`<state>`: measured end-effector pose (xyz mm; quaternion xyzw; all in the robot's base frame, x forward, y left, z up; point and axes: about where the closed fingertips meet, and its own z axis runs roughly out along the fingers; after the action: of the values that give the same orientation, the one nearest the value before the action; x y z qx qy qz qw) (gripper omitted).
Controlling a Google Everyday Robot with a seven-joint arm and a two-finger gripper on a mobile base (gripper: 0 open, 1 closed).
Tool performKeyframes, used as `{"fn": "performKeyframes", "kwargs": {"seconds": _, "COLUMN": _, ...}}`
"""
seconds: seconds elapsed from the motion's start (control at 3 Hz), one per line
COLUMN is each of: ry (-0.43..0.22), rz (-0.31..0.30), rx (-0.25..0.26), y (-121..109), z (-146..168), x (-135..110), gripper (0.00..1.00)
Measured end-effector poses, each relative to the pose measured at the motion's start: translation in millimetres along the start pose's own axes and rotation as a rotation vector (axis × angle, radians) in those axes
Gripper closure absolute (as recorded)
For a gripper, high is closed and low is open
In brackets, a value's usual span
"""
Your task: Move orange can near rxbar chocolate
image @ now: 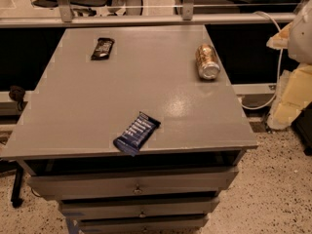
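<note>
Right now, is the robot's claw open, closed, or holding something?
Claw: only partly in view, so its state cannot be told. It holds neither the can nor the dark bar; both lie on the table.

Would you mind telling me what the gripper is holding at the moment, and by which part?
Nothing is seen held: the orange can lies on its side on the table, untouched, and the gripper is only partly in view at the right edge, so its state cannot be told.
</note>
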<state>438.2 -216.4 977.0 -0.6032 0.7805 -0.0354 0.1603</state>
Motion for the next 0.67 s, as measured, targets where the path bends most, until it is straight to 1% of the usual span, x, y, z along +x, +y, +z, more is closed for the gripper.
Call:
{"fn": "performKeyframes", "kwargs": {"seconds": 0.33, "ry": 0.0, "rz": 0.0, "rx": 0.0, "y": 0.0, "z": 0.0, "x": 0.0, "gripper": 0.0}}
{"fn": "performKeyframes", "kwargs": {"seconds": 0.67, "ry": -0.034, "rz": -0.006, "rx": 0.007, "y": -6.5, "z": 0.5, "x": -8.1, "gripper": 0.0}}
